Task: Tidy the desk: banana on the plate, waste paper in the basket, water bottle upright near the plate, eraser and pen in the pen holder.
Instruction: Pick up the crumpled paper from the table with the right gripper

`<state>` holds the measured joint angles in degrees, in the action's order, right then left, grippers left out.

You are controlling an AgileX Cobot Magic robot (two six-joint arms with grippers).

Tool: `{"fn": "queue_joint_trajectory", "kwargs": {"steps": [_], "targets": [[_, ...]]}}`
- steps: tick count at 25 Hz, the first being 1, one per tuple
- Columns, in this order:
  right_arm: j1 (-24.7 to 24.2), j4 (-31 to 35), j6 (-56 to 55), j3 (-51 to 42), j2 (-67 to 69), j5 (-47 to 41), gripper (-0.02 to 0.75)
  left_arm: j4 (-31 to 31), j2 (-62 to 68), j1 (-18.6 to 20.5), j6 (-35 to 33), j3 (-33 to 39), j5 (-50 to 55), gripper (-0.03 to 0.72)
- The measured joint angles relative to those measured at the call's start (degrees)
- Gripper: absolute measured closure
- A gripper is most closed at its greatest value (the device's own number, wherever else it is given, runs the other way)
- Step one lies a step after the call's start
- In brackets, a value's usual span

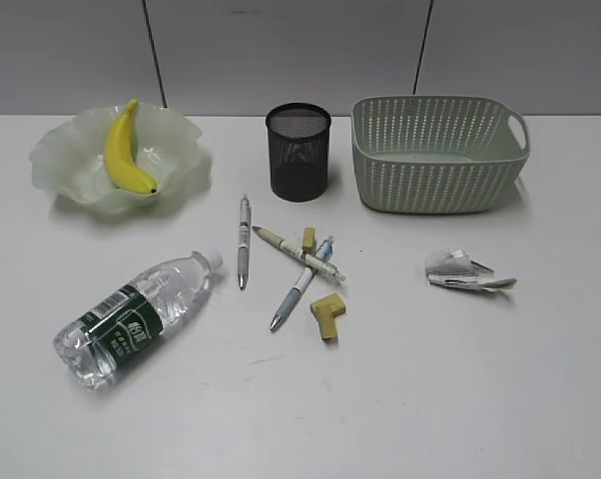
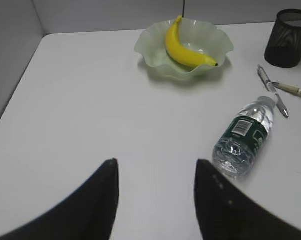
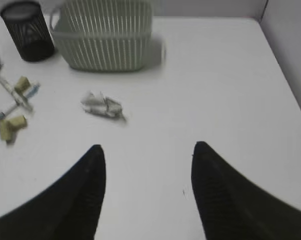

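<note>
The banana (image 1: 126, 155) lies in the pale-green ruffled plate (image 1: 66, 170) at the back left; both show in the left wrist view (image 2: 185, 50), plate rim (image 2: 150, 50). The water bottle (image 1: 136, 317) lies on its side on the desk (image 1: 400, 399), also in the left wrist view (image 2: 245, 135). Three pens (image 1: 244, 254) and two yellow erasers (image 1: 326, 314) lie in front of the black mesh pen holder (image 1: 299, 152). The waste paper (image 1: 460, 271) lies in front of the green basket (image 1: 435, 155), also in the right wrist view (image 3: 103, 105). My left gripper (image 2: 155, 162) and right gripper (image 3: 146, 147) are open and empty over bare desk.
A grey partition wall runs along the back of the desk. In the right wrist view the basket (image 3: 108, 35) and pen holder (image 3: 28, 30) stand at the far edge, with the erasers (image 3: 11, 127) at the left.
</note>
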<state>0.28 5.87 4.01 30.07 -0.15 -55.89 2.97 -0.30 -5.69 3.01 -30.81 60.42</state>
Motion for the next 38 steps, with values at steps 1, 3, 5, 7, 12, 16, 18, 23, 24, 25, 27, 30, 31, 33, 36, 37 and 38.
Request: {"fn": "queue_joint_trajectory", "kwargs": {"steps": [1, 3, 5, 7, 12, 16, 18, 23, 24, 25, 27, 30, 31, 33, 36, 37, 38], "targets": [[0.0, 1.4, 0.0, 0.2, 0.6, 2.8, 0.314, -0.1, 0.0, -0.3, 0.0, 0.0, 0.0, 0.321], [0.0, 5.2, 0.6, 0.5, 3.3, 10.4, 0.332, 0.0, 0.0, -0.9, 0.0, 0.0, 0.0, 0.321], [0.0, 9.4, 2.9, 0.6, 7.8, 15.6, 0.339, 0.0, 0.0, -1.1, 0.0, 0.0, 0.0, 0.321], [0.0, 13.4, 8.1, 0.7, 14.6, 18.7, 0.343, 0.0, 0.0, -1.1, 0.0, 0.0, 0.0, 0.321], [1.6, 21.4, 21.6, 5.9, 34.3, 18.0, 0.344, 0.0, 0.0, -1.1, -0.1, 0.0, 0.0, 0.323], [4.2, 21.3, 25.3, 14.2, 51.5, 13.4, 0.315, 0.0, 0.0, -1.1, -0.1, 0.0, 0.0, 0.322], [5.5, 21.1, 25.6, 18.1, 58.9, 10.7, 0.272, 0.0, 0.0, -1.1, -0.1, 0.0, 0.0, 0.322], [10.3, 16.7, 25.7, 27.5, 77.7, 6.8, 0.171, 0.0, 0.0, -1.1, -0.1, 0.0, 0.0, 0.331], [11.6, 14.8, 25.7, 29.2, 81.0, 6.6, 0.163, 0.0, 0.0, -1.1, -0.1, 0.0, 0.0, 0.332], [12.8, 12.8, 25.7, 30.5, 83.7, 6.5, 0.158, 0.0, 0.0, -1.1, -0.1, 0.0, 0.0, 0.332], [14.4, 9.7, 25.4, 33.1, 89.6, 6.4, 0.153, 0.0, 0.0, -1.1, -0.1, 0.0, 0.0, 0.335], [15.1, 5.7, 23.9, 36.0, 97.5, 6.4, 0.153, 0.0, 0.0, -1.1, -0.1, 0.0, 0.0, 0.342], [15.1, 4.5, 23.2, 37.0, 100.1, 6.4, 0.153, 0.0, 0.0, -1.1, -0.1, 0.0, 0.0, 0.342], [15.1, 3.2, 22.1, 38.5, 104.4, 6.4, 0.152, 0.0, 0.0, -1.1, -0.1, 0.0, 0.0, 0.343], [15.1, 2.8, 21.5, 41.0, 110.0, 6.4, 0.151, 0.0, 0.0, -1.1, -0.1, 0.0, 0.0, 0.349], [15.1, 2.8, 21.5, 41.9, 111.6, 6.6, 0.151, 0.0, 0.0, -1.1, -0.1, 0.0, 0.0, 0.349], [15.1, 2.8, 21.5, 42.6, 113.0, 7.1, 0.151, 0.0, 0.0, -1.1, -0.1, 0.0, 0.0, 0.349]]}}
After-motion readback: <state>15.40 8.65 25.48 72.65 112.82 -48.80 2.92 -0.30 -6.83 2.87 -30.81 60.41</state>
